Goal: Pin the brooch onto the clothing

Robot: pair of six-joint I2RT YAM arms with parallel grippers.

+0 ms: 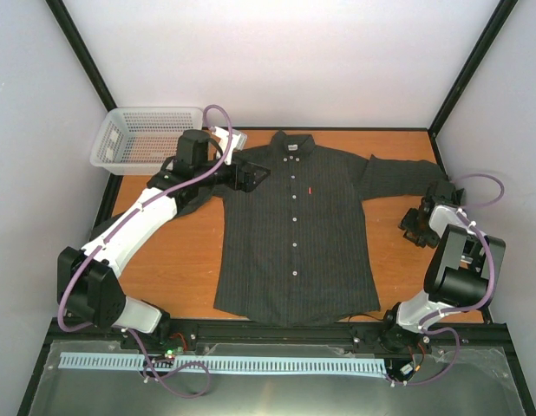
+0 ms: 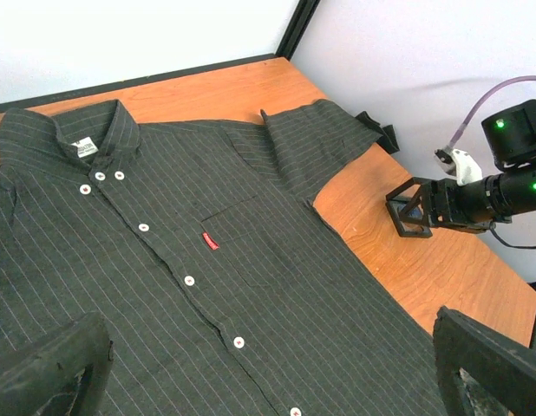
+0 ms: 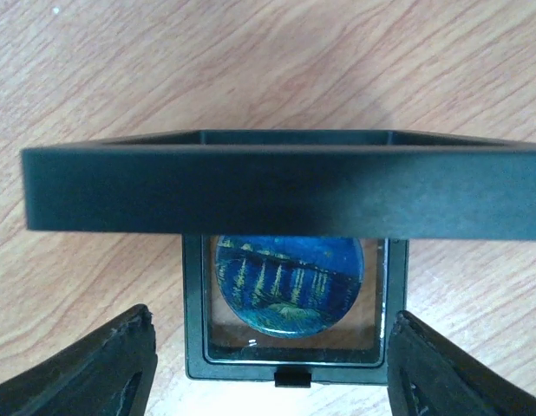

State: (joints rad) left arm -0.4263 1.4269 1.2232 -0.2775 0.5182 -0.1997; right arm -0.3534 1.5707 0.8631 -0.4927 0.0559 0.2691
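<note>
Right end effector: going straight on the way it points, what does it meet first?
Likely the open black display case holding the blue brooch, framed between the fingers of the right end effector; depth is unclear.

Round blue brooch (image 3: 290, 284) inside black case (image 3: 285, 186), lid apparently open.

No readable text, white label (image 2: 80, 148) in collar of shirt (image 2: 277, 321) — print too small, red chest tag (image 2: 210, 242) — blurred

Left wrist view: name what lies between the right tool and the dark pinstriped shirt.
Only bare orange-brown wooden table between right tool and shirt, per left wrist view.
</note>
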